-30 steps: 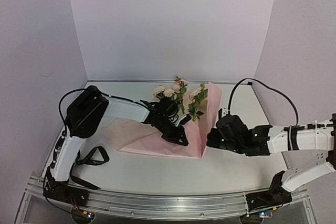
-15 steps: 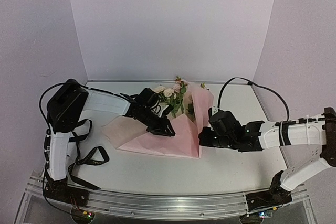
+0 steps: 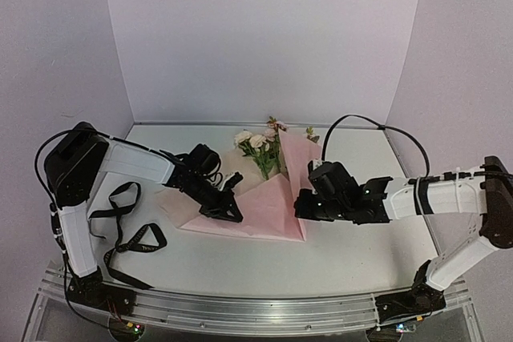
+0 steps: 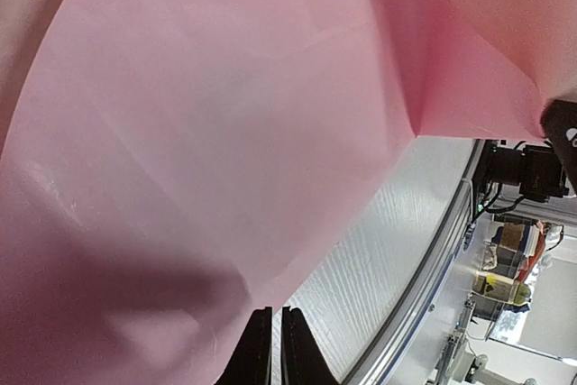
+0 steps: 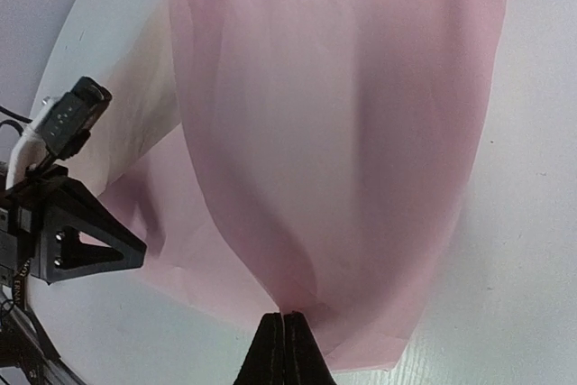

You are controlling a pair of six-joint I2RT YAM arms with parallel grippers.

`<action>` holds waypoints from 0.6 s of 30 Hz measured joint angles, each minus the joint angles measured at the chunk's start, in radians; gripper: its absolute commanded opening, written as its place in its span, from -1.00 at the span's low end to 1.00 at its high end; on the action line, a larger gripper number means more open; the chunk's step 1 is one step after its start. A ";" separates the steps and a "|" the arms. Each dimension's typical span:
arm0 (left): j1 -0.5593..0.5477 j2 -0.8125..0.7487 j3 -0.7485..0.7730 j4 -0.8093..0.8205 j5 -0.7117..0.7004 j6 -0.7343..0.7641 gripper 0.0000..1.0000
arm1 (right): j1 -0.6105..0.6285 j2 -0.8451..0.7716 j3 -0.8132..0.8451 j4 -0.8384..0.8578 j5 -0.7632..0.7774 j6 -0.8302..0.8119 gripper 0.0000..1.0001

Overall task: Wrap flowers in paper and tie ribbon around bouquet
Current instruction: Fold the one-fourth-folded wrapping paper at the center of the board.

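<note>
**Inspector:** Left side?

**Assistant:** The left arm (image 3: 136,162) stood up from its base, folded at the top and reached rightward, low over the counter (image 3: 361,254). The left pincer (image 3: 231,214) pointed down and to the right, its fingers all but together with only a slit between.

**Inspector:** Right side?

**Assistant:** The right arm (image 3: 433,196) stretched leftward, forearm near level. The right pincer (image 3: 300,206) had its fingers pressed together on a fold of the paper (image 3: 268,202).

**Inspector:** Contact between the pincers?

**Assistant:** None; they were near each other but apart.
</note>
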 measured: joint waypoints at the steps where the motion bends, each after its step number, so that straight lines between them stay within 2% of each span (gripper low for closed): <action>1: 0.000 0.008 -0.006 0.002 0.000 0.000 -0.92 | 0.000 0.011 0.012 -0.002 -0.007 -0.002 -1.00; 18: 0.000 0.059 -0.053 0.077 -0.002 -0.021 -0.95 | -0.021 0.343 0.221 -0.003 -0.239 -0.040 -1.00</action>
